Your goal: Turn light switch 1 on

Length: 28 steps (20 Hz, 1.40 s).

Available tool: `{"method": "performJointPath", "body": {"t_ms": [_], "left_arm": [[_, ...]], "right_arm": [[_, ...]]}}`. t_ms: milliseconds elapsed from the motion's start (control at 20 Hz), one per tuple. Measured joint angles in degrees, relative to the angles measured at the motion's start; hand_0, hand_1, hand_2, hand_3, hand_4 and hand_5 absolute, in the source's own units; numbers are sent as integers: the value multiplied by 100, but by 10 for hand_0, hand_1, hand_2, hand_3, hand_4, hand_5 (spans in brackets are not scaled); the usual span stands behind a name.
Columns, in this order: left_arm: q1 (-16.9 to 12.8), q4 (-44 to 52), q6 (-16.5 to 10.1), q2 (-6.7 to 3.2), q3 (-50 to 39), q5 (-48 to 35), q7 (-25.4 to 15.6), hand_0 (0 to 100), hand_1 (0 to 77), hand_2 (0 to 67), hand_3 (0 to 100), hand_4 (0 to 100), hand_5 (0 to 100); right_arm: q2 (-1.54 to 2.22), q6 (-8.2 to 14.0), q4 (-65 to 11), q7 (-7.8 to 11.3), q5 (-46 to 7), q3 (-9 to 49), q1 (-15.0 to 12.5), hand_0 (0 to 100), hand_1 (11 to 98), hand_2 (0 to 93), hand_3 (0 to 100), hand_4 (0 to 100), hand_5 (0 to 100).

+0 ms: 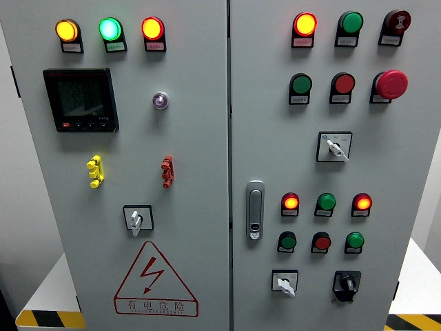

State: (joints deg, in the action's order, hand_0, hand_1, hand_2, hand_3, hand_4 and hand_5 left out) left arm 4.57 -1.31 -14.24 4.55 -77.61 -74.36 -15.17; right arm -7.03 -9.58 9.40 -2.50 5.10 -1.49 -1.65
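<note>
A grey electrical cabinet with two doors fills the head view. On the left door are a white-handled rotary switch, a yellow toggle and a red toggle. The right door carries a white rotary selector, a second one low down and a black knob switch. No label shows which one is switch 1. Neither of my hands or arms shows in the picture.
Yellow, green and red lamps glow at top left above a dark meter. The right door has push buttons, a red emergency stop and a door handle. A warning triangle sits low on the left door.
</note>
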Motion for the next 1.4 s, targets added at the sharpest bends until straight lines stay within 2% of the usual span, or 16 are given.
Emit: {"method": "performJointPath", "body": {"t_ms": [50, 200, 351, 501, 651, 802, 1002, 1052, 1253, 1403], "left_arm": [[0, -194, 11, 6, -288, -104, -85, 0, 114, 59, 0, 0, 5], [-40, -1068, 18, 18, -1072, -452, -158, 0, 148, 82, 20, 82, 66], [-234, -2196, 19, 9, -1572, -994, -144, 0, 159, 96, 47, 149, 86], [-546, -3585, 10, -24, -1669, -1185, 30, 0, 162, 106, 63, 181, 107], [-801, -5057, -30, -44, -1693, -1154, 444, 0, 158, 118, 74, 201, 139], [-892, -6072, -71, -50, -1739, -1129, 829, 0, 153, 122, 89, 248, 175], [-1055, -7272, -78, -69, -1736, -1124, 1147, 0, 182, 134, 133, 326, 234], [-1102, -7588, -78, -84, -1723, -1119, 1189, 0, 194, 138, 158, 371, 264], [-1151, -8593, -72, -119, -1689, -1080, 1245, 0, 220, 154, 240, 419, 306], [-1152, -9146, -69, -127, -1662, -1080, 1253, 0, 243, 163, 346, 517, 355]], "right_arm": [[0, 0, 0, 0, 0, 0, 0, 0, 225, 0, 110, 230, 147], [0, 0, 0, -1, 0, 0, 3, 0, 225, 0, 109, 230, 147], [0, 0, 0, -2, 0, 0, 1, 0, 225, 0, 109, 230, 147], [0, 0, 0, -2, 0, 0, 4, 0, 225, 0, 109, 230, 147], [0, 0, 0, -1, 0, 0, 2, 0, 225, 0, 109, 230, 147], [0, 0, 0, -1, 0, 0, -1, 0, 225, 0, 109, 230, 147], [0, 0, 0, -1, 0, 0, 3, 0, 225, 0, 109, 230, 147], [0, 0, 0, -1, 0, 0, 1, 0, 225, 0, 110, 230, 147], [0, 0, 0, 3, 0, 0, -1, 0, 225, 0, 111, 230, 147], [0, 0, 0, 5, 0, 0, 3, 0, 225, 0, 111, 230, 147]]}}
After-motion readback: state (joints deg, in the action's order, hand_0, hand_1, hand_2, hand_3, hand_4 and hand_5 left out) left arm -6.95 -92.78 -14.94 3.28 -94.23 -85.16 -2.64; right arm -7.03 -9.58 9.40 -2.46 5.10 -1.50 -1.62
